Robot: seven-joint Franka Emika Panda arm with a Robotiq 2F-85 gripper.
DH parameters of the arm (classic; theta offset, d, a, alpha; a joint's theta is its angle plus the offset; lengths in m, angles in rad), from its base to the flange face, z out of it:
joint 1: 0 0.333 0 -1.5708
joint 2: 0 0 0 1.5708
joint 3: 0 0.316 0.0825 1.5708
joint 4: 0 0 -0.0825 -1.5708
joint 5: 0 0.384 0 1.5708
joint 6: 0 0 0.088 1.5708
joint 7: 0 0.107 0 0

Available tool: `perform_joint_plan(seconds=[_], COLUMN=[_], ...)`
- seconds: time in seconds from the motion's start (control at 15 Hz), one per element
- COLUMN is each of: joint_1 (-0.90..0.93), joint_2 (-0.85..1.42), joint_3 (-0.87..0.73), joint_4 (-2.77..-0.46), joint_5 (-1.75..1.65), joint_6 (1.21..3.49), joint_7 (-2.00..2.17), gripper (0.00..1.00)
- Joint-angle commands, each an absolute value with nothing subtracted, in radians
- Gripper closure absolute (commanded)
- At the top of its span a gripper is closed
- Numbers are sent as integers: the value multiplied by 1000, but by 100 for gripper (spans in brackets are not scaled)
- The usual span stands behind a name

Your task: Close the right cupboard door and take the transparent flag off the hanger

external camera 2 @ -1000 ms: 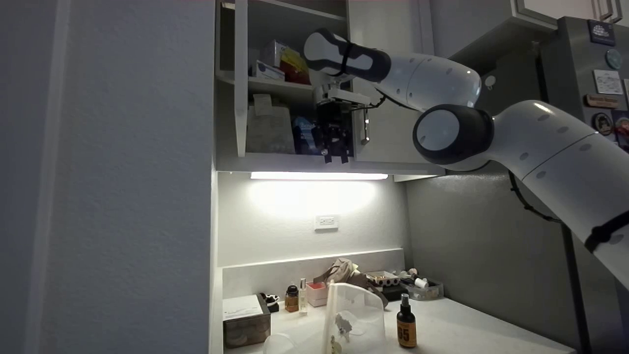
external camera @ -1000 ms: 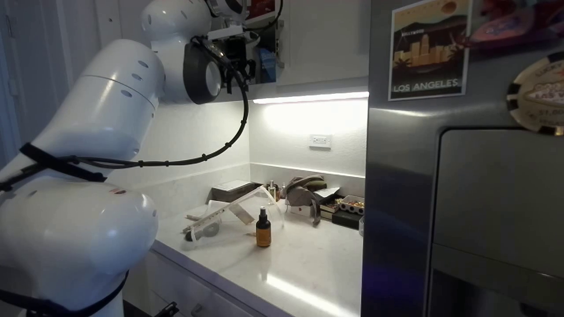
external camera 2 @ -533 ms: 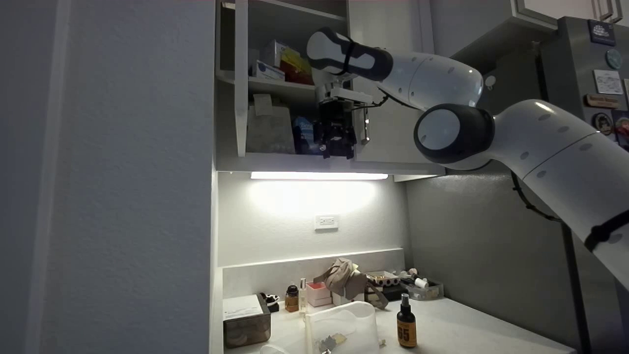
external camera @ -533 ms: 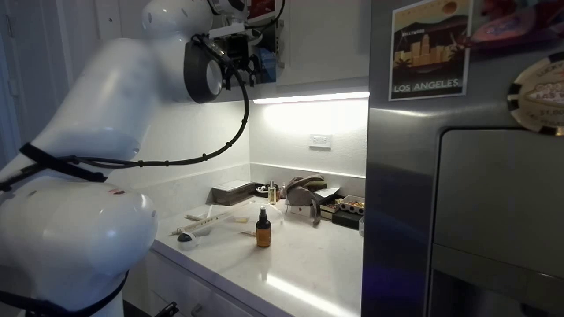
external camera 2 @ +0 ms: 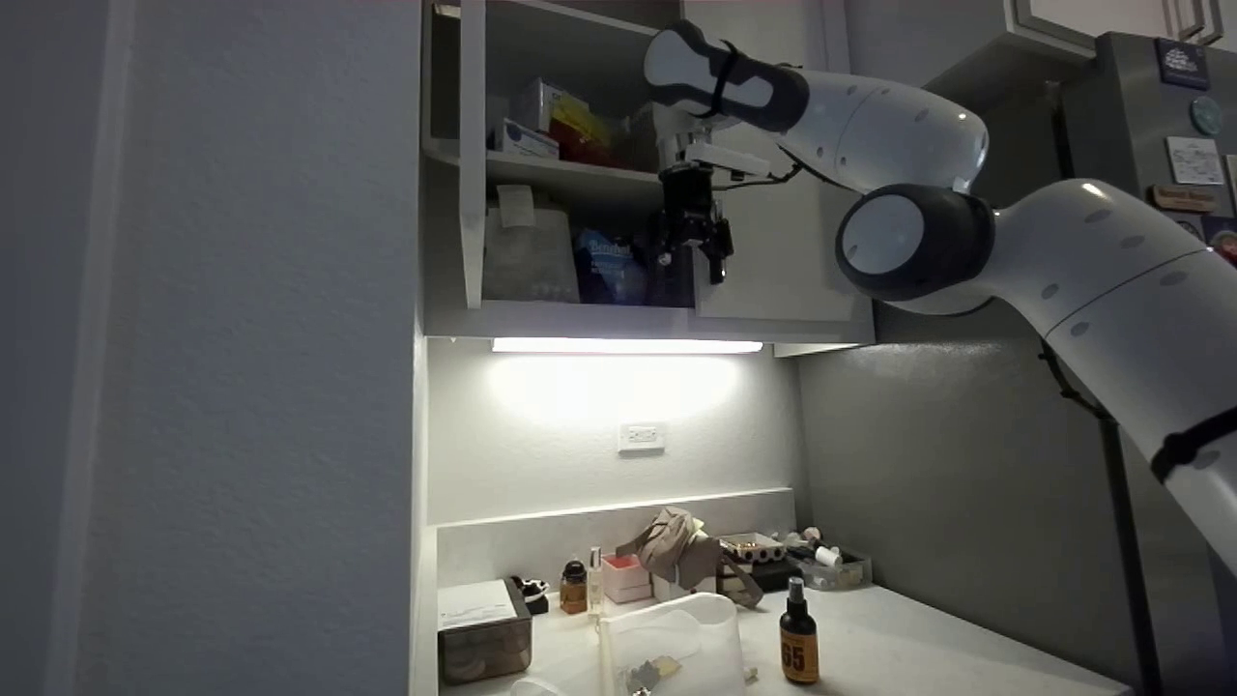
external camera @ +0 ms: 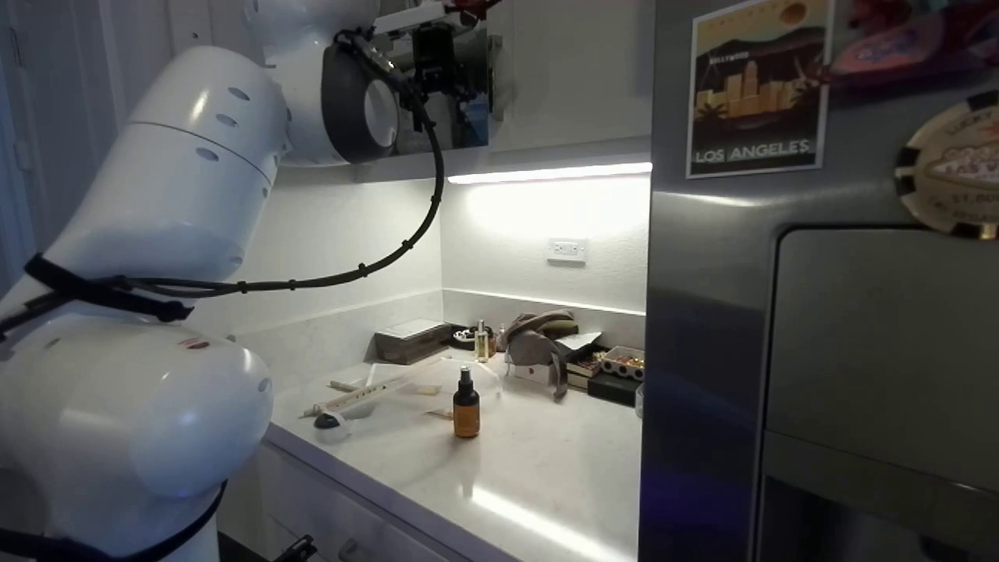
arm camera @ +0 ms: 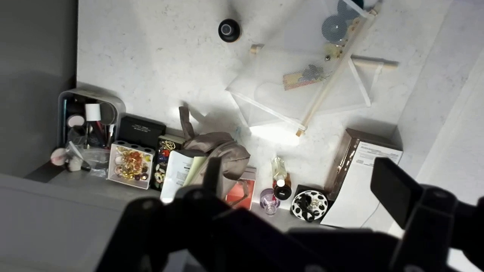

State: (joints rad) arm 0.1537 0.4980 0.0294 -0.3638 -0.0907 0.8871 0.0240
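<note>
Transparent flag (arm camera: pixel 295 62) is seen lying on the counter (external camera 2: pixel 899 638), left of a spray bottle (external camera 2: pixel 799 643); the hanger can't be made out. Gripper (external camera 2: pixel 692 259), its jaws spread wide w/ nothing clamped, is poised nr the right cupboard door (external camera 2: pixel 773 251), which appears shut; contact can't be confirmed. Poss. trouble: that door's edge could be snagged by the spread fingers (arm camera: pixel 395 192) if the arm (external camera 2: pixel 889 130) is swung right; open left door (external camera 2: pixel 474 155) could be struck on a leftward swing.

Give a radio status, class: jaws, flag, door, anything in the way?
Jaws open, nothing held. Right cupboard door looks shut. Transparent flag resting on the counter; spray bottle nearby, possible obstacle.
</note>
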Motion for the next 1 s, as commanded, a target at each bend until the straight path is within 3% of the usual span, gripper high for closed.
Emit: perform_joint_plan(seconds=[0.0, 0.93], joint_1=[129, 43], joint_2=[438, 222], joint_3=[21, 3], joint_4=[-366, -360], joint_5=[-77, -84], joint_6=[855, 799], joint_7=[8, -7], gripper=[0, 0])
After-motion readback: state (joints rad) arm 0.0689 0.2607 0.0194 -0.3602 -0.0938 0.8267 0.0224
